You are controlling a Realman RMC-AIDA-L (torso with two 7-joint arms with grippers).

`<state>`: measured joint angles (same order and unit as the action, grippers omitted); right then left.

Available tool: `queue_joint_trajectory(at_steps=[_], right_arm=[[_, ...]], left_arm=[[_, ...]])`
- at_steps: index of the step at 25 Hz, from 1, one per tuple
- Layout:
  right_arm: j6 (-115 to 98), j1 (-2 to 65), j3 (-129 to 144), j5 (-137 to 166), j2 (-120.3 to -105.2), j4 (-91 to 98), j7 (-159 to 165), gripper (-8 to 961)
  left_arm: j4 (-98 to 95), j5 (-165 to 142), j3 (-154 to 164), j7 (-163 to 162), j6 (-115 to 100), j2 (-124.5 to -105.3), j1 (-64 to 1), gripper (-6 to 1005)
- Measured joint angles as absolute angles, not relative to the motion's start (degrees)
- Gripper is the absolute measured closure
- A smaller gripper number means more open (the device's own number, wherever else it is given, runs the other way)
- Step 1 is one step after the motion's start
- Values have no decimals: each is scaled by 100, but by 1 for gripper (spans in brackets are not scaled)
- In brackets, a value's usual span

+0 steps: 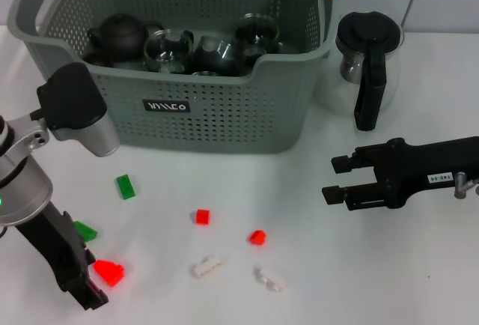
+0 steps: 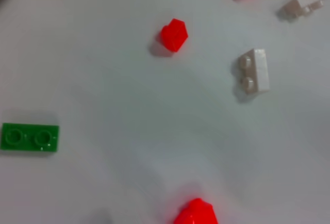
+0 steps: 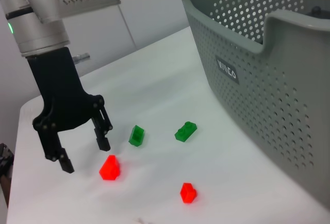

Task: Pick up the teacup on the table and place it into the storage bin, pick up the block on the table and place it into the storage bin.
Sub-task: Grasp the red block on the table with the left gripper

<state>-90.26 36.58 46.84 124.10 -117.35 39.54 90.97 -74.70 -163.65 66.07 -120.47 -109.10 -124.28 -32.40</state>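
The grey storage bin (image 1: 224, 108) stands at the back of the table. Inside it, glass teacups (image 1: 168, 49) sit among dark teapots (image 1: 120, 33). Several small blocks lie on the white table in front. A bright red block (image 1: 108, 271) (image 2: 195, 213) (image 3: 110, 167) rests just beside my left gripper (image 1: 86, 289) (image 3: 83, 153). That gripper is open, low over the table at the front left, and holds nothing. My right gripper (image 1: 335, 179) hangs open and empty at the right, away from the blocks.
Other blocks lie about: green ones (image 1: 126, 186) (image 1: 84, 230), red ones (image 1: 202, 216) (image 1: 257, 237) and white ones (image 1: 207, 266) (image 1: 269, 278). A glass pitcher (image 1: 367, 63) with a black handle stands right of the bin, behind the right gripper.
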Motion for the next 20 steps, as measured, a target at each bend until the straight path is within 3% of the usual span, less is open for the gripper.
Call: queue_joint_trajectory(at_steps=[20], right_arm=[[-9008,3645,4719,12410,-11724,3979,9088,254]], left_arm=[[-7068,-16374,6778,-12410,-11013,-12428,-3316,292]])
